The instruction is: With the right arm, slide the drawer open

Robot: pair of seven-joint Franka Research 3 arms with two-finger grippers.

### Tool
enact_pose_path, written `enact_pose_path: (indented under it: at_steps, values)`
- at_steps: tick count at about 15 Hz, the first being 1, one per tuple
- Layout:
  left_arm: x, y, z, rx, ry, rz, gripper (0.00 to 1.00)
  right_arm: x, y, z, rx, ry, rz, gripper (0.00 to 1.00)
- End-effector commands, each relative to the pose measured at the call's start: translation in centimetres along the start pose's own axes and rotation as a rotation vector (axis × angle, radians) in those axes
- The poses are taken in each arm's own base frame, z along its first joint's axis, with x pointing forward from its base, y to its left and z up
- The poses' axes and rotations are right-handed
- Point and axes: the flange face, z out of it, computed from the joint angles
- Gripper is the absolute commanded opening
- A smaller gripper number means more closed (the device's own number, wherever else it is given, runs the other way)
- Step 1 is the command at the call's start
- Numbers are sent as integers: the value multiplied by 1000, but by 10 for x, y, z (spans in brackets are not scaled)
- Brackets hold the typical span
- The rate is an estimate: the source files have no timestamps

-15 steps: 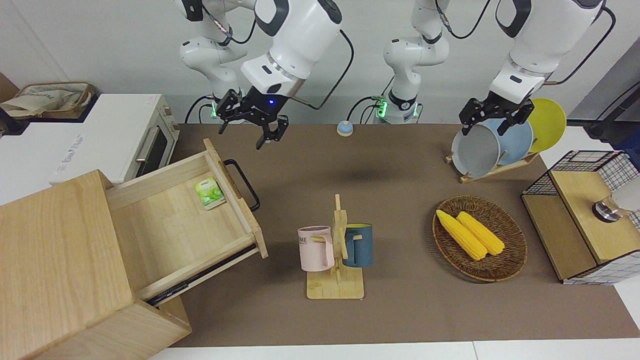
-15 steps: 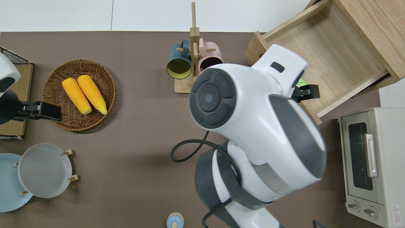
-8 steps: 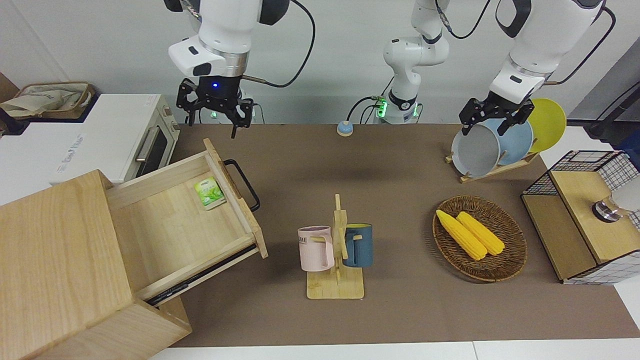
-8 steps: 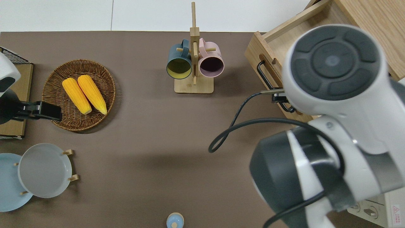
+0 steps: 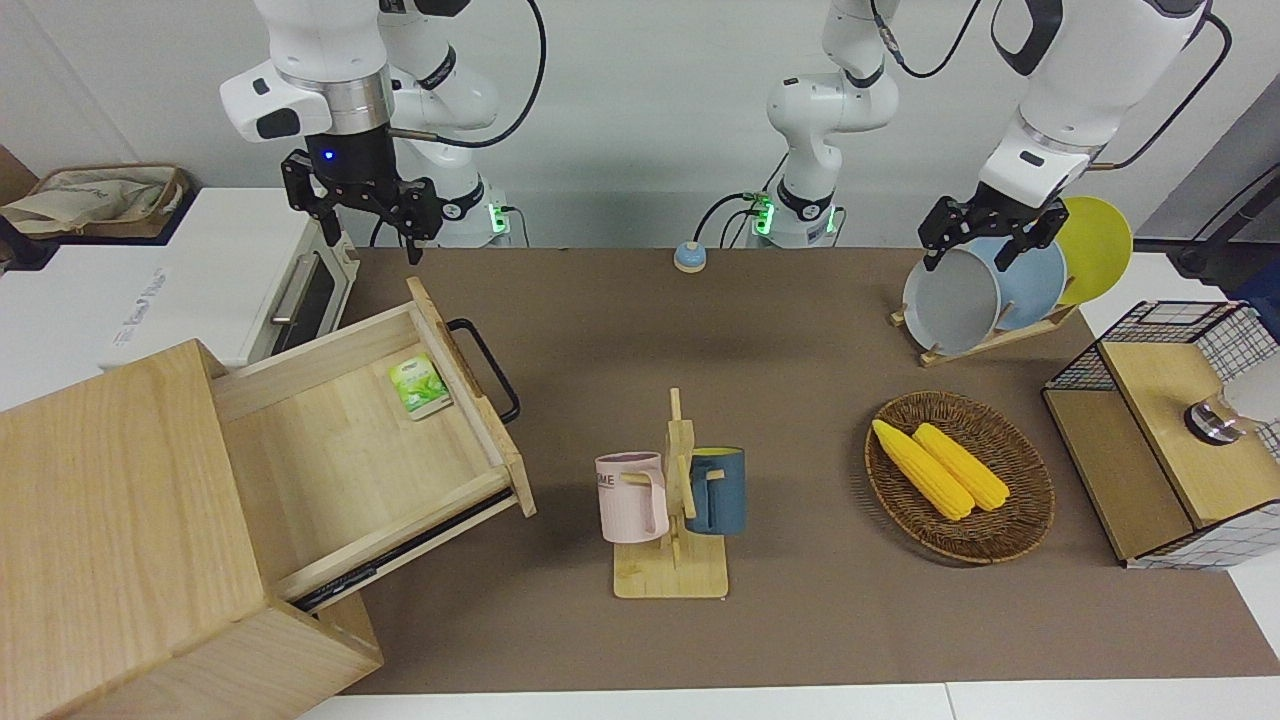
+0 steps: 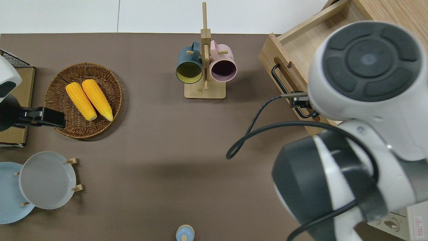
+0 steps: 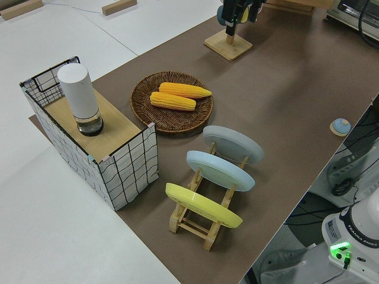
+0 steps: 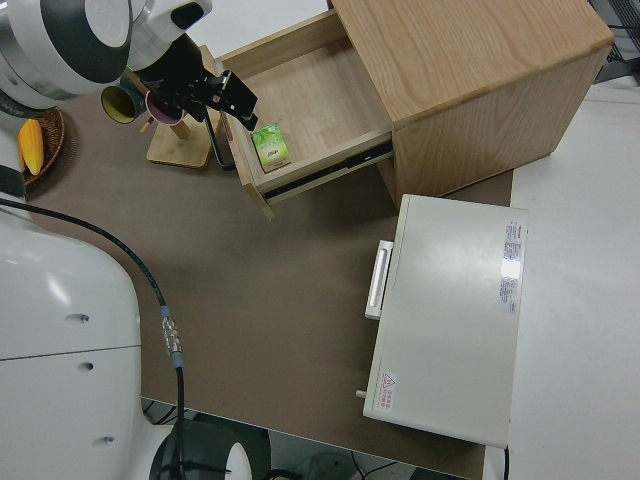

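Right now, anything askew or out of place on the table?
Nothing damaged or spilled. The drawer stands pulled out of the cabinet, with a small green packet inside. The right gripper is up off the handle, holding nothing. The left arm is parked.

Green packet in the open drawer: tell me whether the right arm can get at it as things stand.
Probably yes. The drawer is pulled well out, and the green packet lies uncovered on its floor near the front panel, with nothing on it. The right gripper is raised and holds nothing, so a straight descent from above looks free.
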Motion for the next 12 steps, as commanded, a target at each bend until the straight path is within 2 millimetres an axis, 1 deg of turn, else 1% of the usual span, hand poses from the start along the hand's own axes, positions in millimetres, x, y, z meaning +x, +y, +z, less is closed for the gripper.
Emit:
enact_pose_path:
  at_steps: [1,3,4,5,6,9,11,12]
  values:
    - [1,-1,-4,16,-5,11,993,-2,22,14,50,-28,15,990]
    - [1,-1,-4,16,-5,11,993,1,25,19,59,-22,-36,990]
    - [1,-1,-4,16,-5,11,993,4,25,25,61,-19,-71,990]
    - [1,-1,-3,16,-7,11,993,9,32,30,78,-16,-83,990]
    - [1,-1,-3,16,-7,11,993,12,34,37,106,-21,-97,990]
    - [1,-1,-4,16,-5,11,993,17,35,41,161,-12,-139,990]
    - [1,-1,-4,16,-5,11,993,21,40,45,204,-26,-148,990]
    - [1,-1,-4,16,-5,11,993,21,40,46,200,-27,-144,990]
